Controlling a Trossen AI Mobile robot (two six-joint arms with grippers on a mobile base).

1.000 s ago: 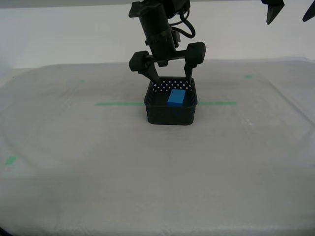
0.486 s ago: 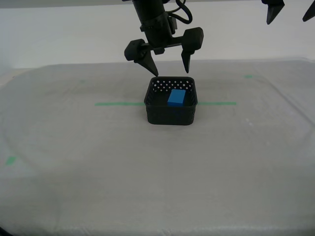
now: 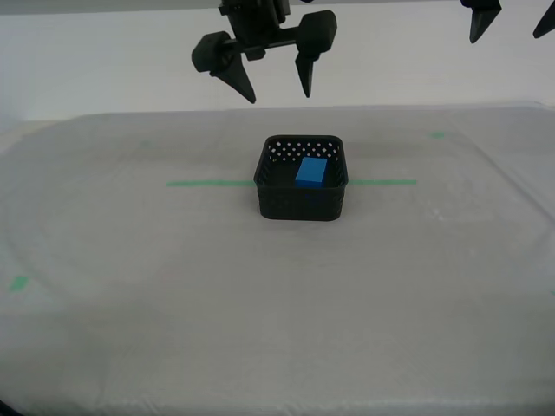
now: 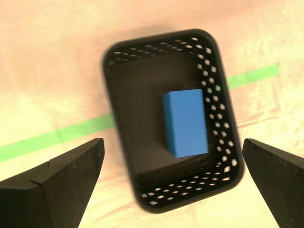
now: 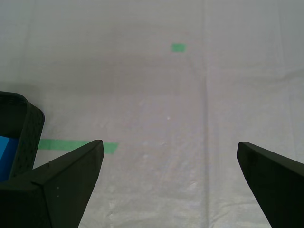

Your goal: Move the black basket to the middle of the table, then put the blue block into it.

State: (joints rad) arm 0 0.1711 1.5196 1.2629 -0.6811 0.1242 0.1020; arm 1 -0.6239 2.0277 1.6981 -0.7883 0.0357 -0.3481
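Observation:
The black basket (image 3: pixel 299 204) stands on the table (image 3: pixel 173 286) at its middle, over the green tape line (image 3: pixel 208 183). The blue block (image 3: pixel 311 171) lies inside it. My second gripper (image 3: pixel 277 94) is open and empty, high above the basket and slightly toward the exterior view's left. The second wrist view looks down past it (image 4: pixel 172 141) on the basket (image 4: pixel 216 109) and the block (image 4: pixel 185 122). My first gripper (image 3: pixel 506 36) is open and empty at the exterior view's top right. Its wrist view (image 5: pixel 169 142) shows the basket's wall (image 5: pixel 23 133) and a bit of the block (image 5: pixel 5 156).
Small green tape marks lie at the exterior view's front left (image 3: pixel 17 282), back left (image 3: pixel 144 143) and back right (image 3: pixel 438 134). A white wall stands behind the table. The sheeting around the basket carries nothing else.
My second gripper has risen from the basket's rim and drifted toward the exterior view's left, jaws still open. The block and the basket have not moved.

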